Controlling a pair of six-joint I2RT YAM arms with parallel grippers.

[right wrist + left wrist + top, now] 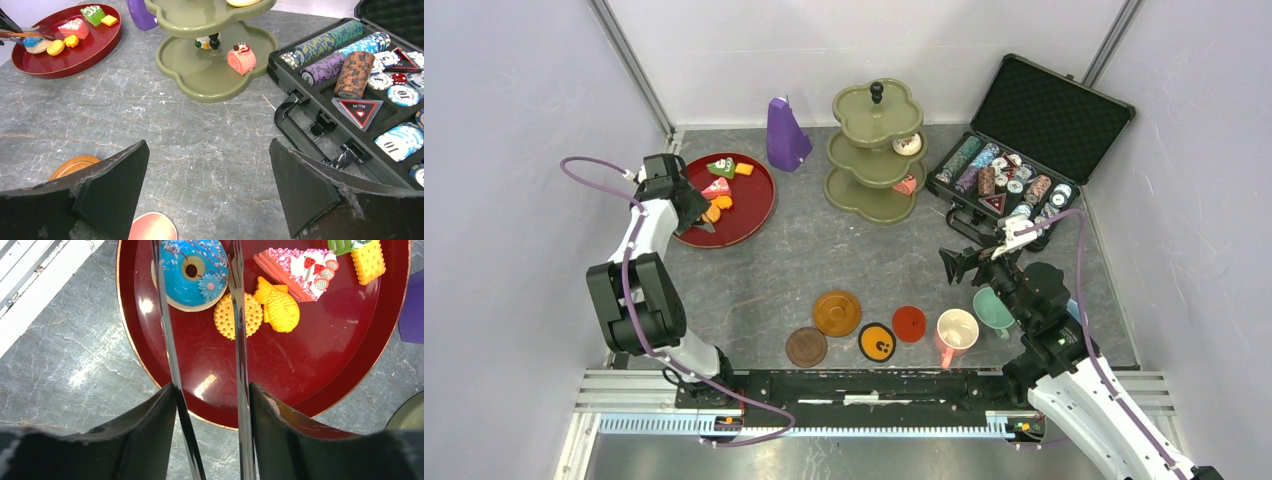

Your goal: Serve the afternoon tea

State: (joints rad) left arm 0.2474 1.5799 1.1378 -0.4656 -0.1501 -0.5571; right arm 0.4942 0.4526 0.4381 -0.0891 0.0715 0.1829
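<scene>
My left gripper [210,390] is closing on metal tongs [241,355], whose blades straddle a blue doughnut [192,272] in the red tray [350,365]. Beside the doughnut lie a round yellow biscuit [225,315], a fish-shaped cake [281,310] and a pink slice [300,267]. The olive-green stand [876,150] holds a pink roll [241,57] on its bottom tier. My right gripper [207,150] is open and empty over the table. A pink mug [956,330], a teal mug [992,308] and several coasters [836,312] sit at the near edge. Blue and orange mugs are out of view.
An open black case of poker chips [1009,180] stands at the back right, close to my right gripper [977,252]. A purple pyramid-shaped object [786,135] stands between the tray [754,215] and the stand. Pale walls enclose the table.
</scene>
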